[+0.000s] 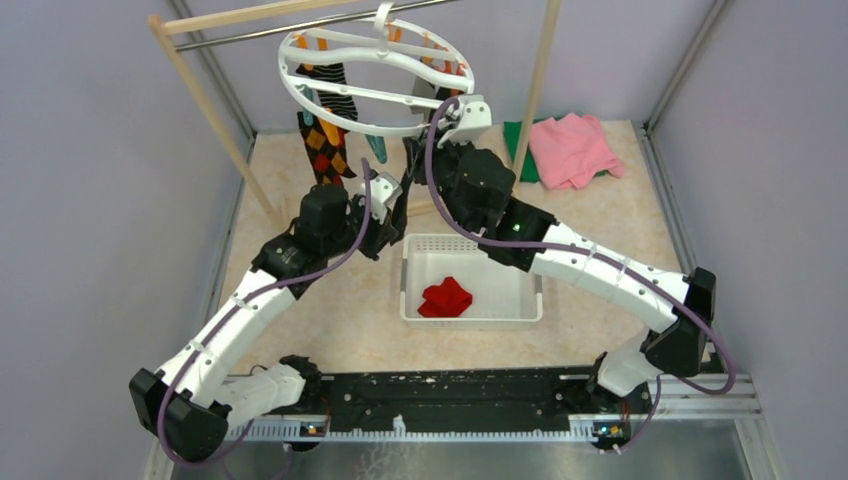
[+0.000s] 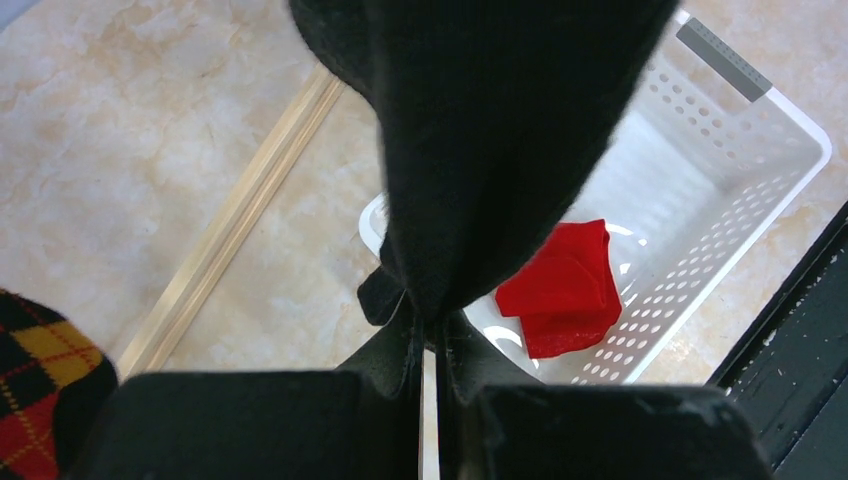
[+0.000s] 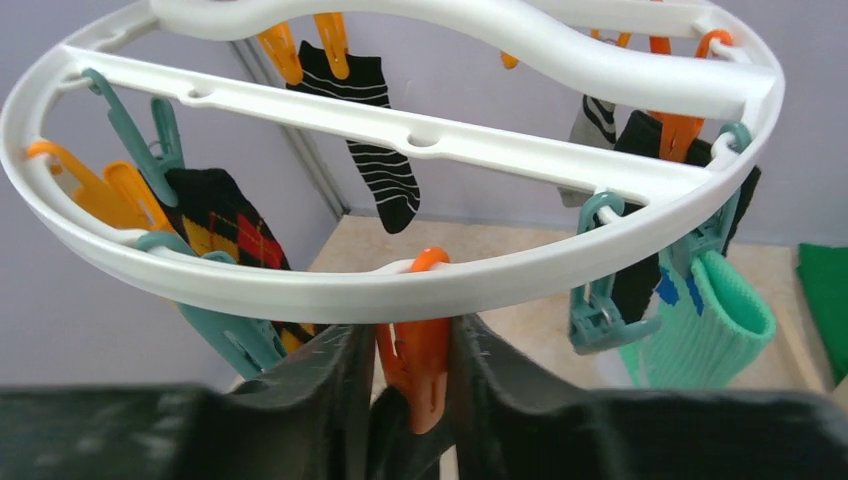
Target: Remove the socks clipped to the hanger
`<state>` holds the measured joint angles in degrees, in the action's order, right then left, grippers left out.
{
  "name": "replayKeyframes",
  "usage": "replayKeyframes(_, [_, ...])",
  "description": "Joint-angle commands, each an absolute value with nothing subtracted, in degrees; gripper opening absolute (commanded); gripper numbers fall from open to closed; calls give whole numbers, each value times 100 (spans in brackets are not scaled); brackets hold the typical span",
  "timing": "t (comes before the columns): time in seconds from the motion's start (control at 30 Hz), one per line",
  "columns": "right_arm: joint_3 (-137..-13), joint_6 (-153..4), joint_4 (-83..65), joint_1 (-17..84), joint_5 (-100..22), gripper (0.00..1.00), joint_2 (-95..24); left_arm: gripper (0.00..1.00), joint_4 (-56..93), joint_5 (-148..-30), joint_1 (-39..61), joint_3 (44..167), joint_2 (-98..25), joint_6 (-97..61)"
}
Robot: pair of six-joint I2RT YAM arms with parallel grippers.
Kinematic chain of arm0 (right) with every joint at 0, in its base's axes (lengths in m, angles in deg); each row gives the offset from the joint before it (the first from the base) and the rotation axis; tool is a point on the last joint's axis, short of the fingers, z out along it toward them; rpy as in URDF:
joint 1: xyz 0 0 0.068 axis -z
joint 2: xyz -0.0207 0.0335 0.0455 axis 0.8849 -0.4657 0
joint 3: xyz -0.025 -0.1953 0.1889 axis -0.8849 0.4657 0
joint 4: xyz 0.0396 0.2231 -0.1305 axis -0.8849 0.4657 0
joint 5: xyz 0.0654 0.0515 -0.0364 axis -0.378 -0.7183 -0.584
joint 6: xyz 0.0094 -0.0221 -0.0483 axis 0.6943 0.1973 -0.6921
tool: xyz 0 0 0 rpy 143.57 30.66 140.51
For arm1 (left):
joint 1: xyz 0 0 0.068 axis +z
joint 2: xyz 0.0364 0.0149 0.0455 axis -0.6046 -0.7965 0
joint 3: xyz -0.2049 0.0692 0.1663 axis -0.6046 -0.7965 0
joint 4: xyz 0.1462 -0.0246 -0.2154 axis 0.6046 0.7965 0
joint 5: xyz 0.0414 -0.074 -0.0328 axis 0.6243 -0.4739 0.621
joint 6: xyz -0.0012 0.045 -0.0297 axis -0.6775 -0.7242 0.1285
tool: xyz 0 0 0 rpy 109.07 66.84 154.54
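On the left, an argyle sock [image 1: 325, 150] hangs clipped to the hanger [image 3: 300, 290]. Beside it the left claw [image 2: 428, 320] is clamped on a dangling black sock [image 2: 490, 130], above the white basket [image 2: 790, 150] where a red sock [image 2: 560, 290] lies. Further right, the right claw [image 3: 412, 345] squeezes an orange clip [image 3: 418, 380] on the hanger's near rim.

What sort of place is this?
Probably a laboratory test cell staged for laundry: plain pale lilac walls enclose the table, a sock hanger hangs from a wooden rack, and a white basket.
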<state>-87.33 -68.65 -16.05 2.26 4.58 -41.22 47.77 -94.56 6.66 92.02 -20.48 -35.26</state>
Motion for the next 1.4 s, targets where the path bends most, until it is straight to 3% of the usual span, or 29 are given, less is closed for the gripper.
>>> replayKeyframes(0.0, [-8849,-6918,-1983,195,558,19,-4076,0,4599,-9319,618,9182,-2038,-3554])
replayKeyframes(0.07, [-8863,-6909,-1937,193,523,0,-4065,0,4624,-9298,620,9141,-2021,-3563])
replayKeyframes(0.5, [-9035,-6569,-1475,222,-320,1,-4017,0,4697,-9223,601,8701,-1803,-3902])
replayKeyframes(0.67, [-8855,-6294,-1149,223,-464,53,-3818,0,4739,-9628,546,8903,-2052,-3905])
replayKeyframes(0.83, [-8025,-5846,-1042,257,-663,75,-3154,0,4810,-10144,345,8975,-2282,-4049])
replayKeyframes(1.03, [-6591,-5571,-509,406,-684,78,-1866,2,5079,-10509,-43,9250,-2497,-4412])
replayKeyframes(1.2, [-5797,-5522,-59,1278,-1323,78,-1088,4,5079,-10373,-539,9363,-2817,-4626])
replayKeyframes(1.23, [-5711,-5559,-46,1526,-1532,79,-1069,7,5045,-10346,-576,9352,-2887,-4633])
replayKeyframes(1.27, [-5645,-5611,-98,1794,-1823,79,-1096,18,5005,-10326,-612,9341,-2950,-4669])
replayKeyframes(1.3, [-5616,-5665,-171,2052,-2119,80,-1182,41,4985,-10287,-632,9337,-3011,-4728])
replayKeyframes(1.33, [-5630,-5740,-252,2293,-2417,80,-1305,76,4992,-10220,-643,9342,-3045,-4805])
replayKeyframes(1.37, [-5672,-5849,-345,2463,-2621,80,-1474,94,5012,-10113,-648,9352,-3063,-4894])
